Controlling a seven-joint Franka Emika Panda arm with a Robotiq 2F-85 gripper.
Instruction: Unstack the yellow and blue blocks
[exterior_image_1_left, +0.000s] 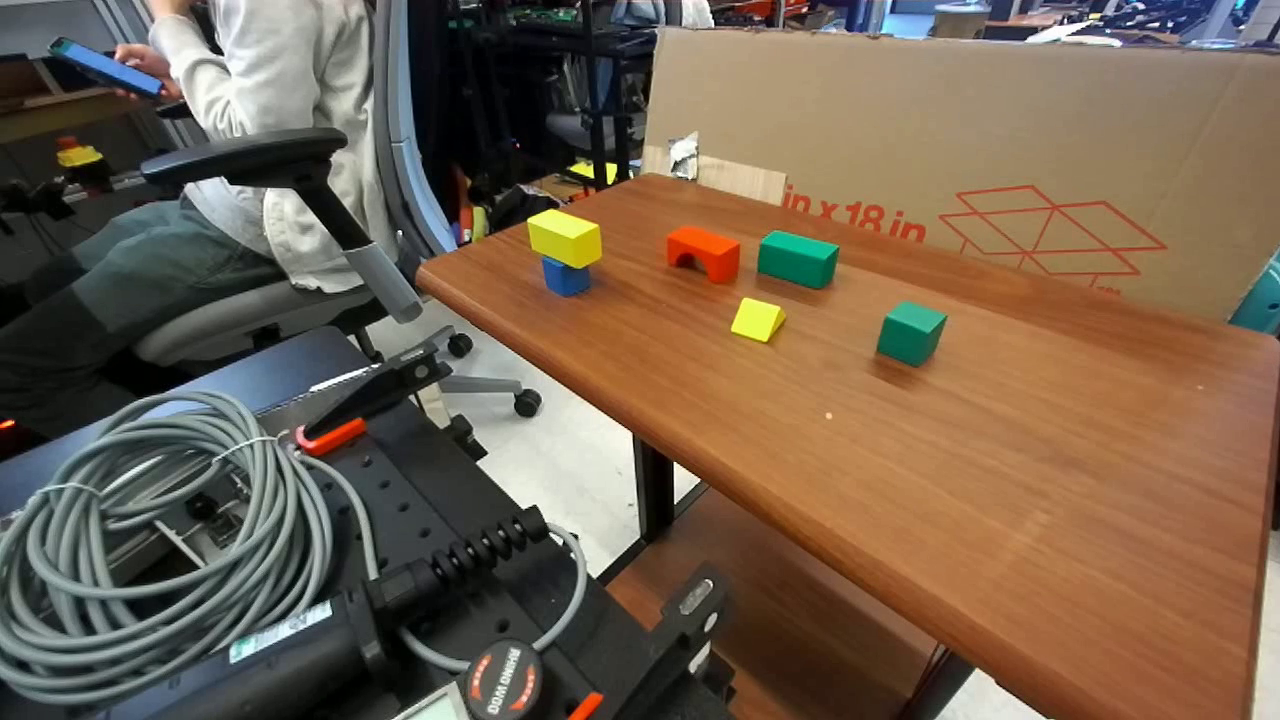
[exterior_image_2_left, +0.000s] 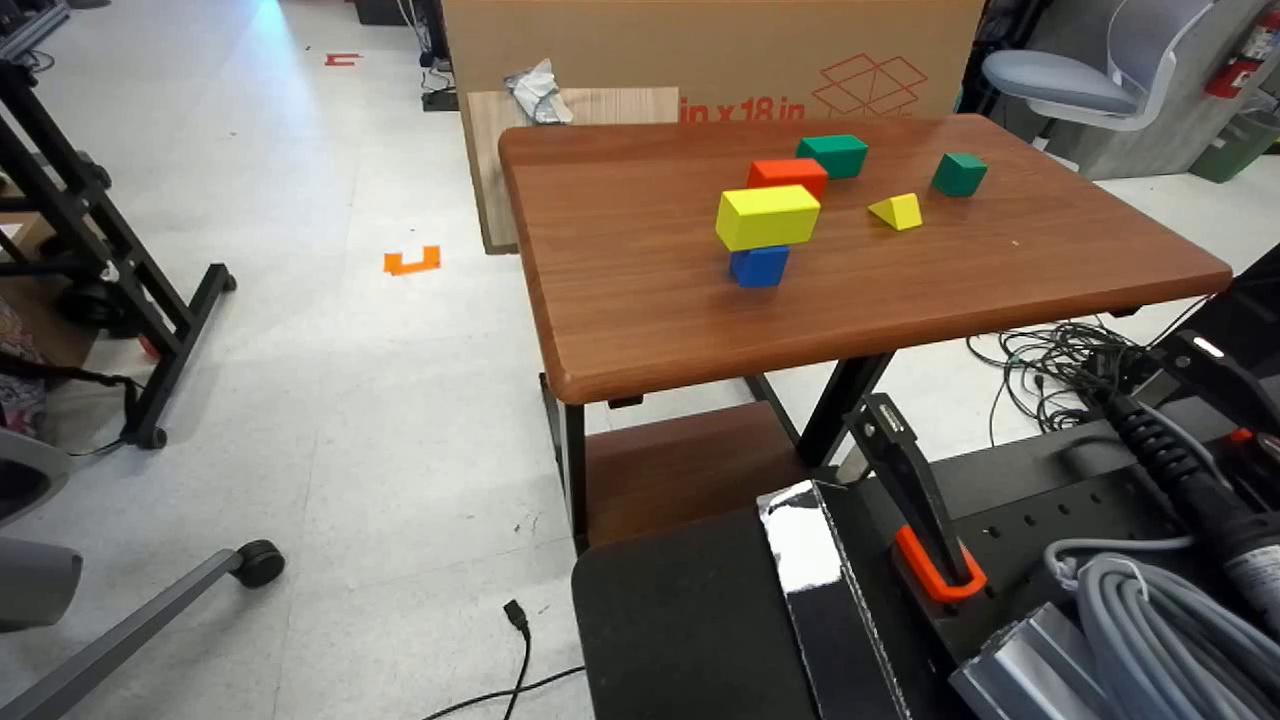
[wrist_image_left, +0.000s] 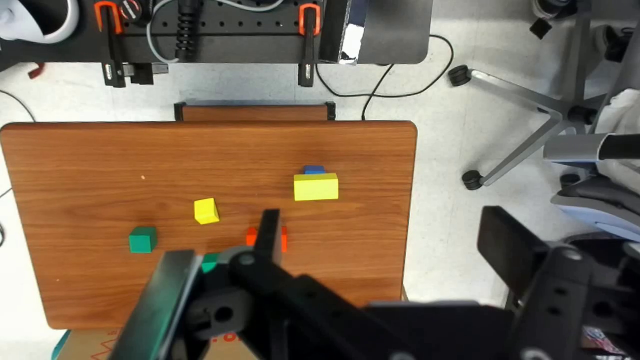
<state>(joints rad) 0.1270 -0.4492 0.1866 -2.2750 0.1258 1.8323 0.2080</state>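
Note:
A yellow rectangular block (exterior_image_1_left: 565, 238) lies on top of a small blue block (exterior_image_1_left: 567, 279) near one end of the wooden table (exterior_image_1_left: 960, 450). In an exterior view the yellow block (exterior_image_2_left: 768, 218) overhangs the blue block (exterior_image_2_left: 758, 267). In the wrist view the yellow block (wrist_image_left: 316, 188) hides most of the blue block (wrist_image_left: 314, 169). My gripper (wrist_image_left: 382, 212) shows only in the wrist view. Its fingers are wide apart with nothing between them. It is high above the table, apart from the stack, which appears beyond the left finger's tip.
An orange arch (exterior_image_1_left: 703, 254), a green rectangular block (exterior_image_1_left: 797, 259), a yellow wedge (exterior_image_1_left: 757, 319) and a green cube (exterior_image_1_left: 910, 333) stand on the table. A cardboard sheet (exterior_image_1_left: 900, 120) stands behind it. A black bench (exterior_image_2_left: 690, 600) with clamps and cable is in front. A person sits nearby (exterior_image_1_left: 290, 130).

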